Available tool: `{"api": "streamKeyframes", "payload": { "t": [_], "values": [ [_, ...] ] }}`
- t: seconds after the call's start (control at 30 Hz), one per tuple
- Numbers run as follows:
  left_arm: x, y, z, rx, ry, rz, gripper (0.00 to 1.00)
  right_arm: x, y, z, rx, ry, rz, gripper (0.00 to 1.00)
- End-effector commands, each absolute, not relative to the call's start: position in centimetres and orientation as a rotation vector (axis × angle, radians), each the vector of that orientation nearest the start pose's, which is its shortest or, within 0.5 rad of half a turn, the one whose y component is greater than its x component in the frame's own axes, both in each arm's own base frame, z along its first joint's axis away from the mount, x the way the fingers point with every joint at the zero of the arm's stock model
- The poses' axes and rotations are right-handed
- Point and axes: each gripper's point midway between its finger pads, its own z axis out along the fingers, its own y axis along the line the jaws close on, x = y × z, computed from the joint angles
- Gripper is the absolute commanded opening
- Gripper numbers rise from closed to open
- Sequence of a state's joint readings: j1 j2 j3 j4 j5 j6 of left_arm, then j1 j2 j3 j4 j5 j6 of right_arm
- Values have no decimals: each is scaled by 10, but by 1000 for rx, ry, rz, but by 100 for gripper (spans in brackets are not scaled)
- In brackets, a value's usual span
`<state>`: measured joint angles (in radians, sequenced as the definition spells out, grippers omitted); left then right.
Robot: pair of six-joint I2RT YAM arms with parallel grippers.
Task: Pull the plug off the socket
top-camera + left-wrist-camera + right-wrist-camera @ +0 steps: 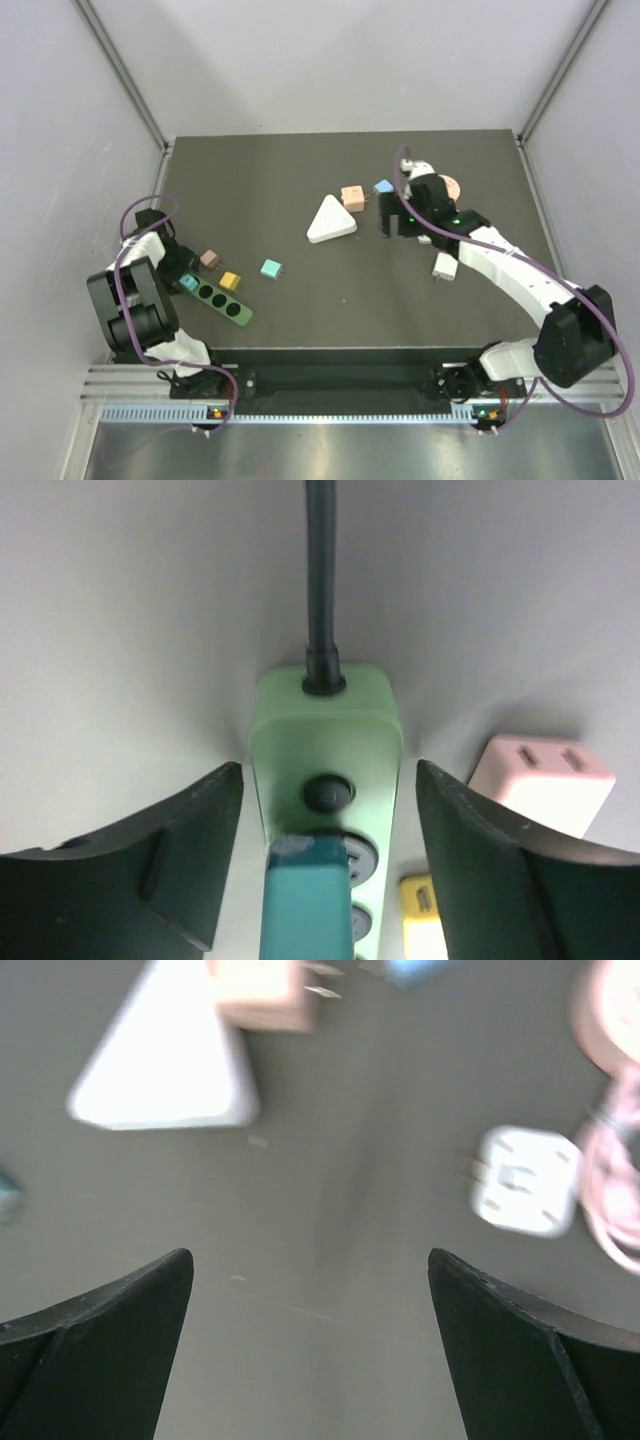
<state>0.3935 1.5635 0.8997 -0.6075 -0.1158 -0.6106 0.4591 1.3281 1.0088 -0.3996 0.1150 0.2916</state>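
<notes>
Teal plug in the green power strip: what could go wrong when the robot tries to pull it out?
The left gripper stands open around the green power strip, not on the teal plug, so closing could grab the strip instead.
The right gripper is open and far off, so nothing pins the strip; it might lift with the plug.
The pink square plug lies close and could get bumped.

Teal plug [306, 902] in green socket strip [325, 725]

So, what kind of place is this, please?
Probably a robot test cell in a lab: a dark table boxed in by plain white panels, with a green power strip and loose plug adapters laid out as practice props.
</notes>
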Motion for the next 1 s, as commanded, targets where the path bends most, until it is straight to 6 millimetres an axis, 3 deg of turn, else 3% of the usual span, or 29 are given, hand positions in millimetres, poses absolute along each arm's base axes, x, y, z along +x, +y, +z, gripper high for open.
{"api": "streamKeyframes", "payload": {
  "t": [0.0,0.13,0.27,0.37,0.4,0.43,0.47,0.67,0.7,0.73,0.83,0.97],
  "values": [
    [270,102,43,-1347,2477,35,77,349,213,193,-250,2170,321,100],
    [271,112,53,-1359,2432,21,77,341,276,207,-394,2115,418,100],
    [268,124,57,-1393,2405,-2,77,315,348,200,-595,2073,545,100],
    [270,123,56,-1437,2373,-116,74,298,392,207,-687,2013,659,100],
    [273,123,56,-1437,2357,-146,72,296,403,198,-710,2022,669,100],
    [274,119,54,-1446,2356,-192,68,294,415,206,-720,1996,691,100],
    [275,119,52,-1463,2350,-206,68,285,430,197,-759,2002,702,100],
    [273,125,34,-1518,2343,-203,67,254,495,209,-892,1876,807,100],
    [273,128,32,-1524,2336,-196,67,249,505,196,-947,1872,815,100],
    [274,129,30,-1521,2336,-196,67,247,516,200,-965,1845,828,100],
    [272,134,20,-1539,2362,-168,67,238,538,175,-1042,1843,829,100],
    [274,132,10,-1569,2380,-214,63,233,561,171,-1040,1806,871,100]
  ]
}}
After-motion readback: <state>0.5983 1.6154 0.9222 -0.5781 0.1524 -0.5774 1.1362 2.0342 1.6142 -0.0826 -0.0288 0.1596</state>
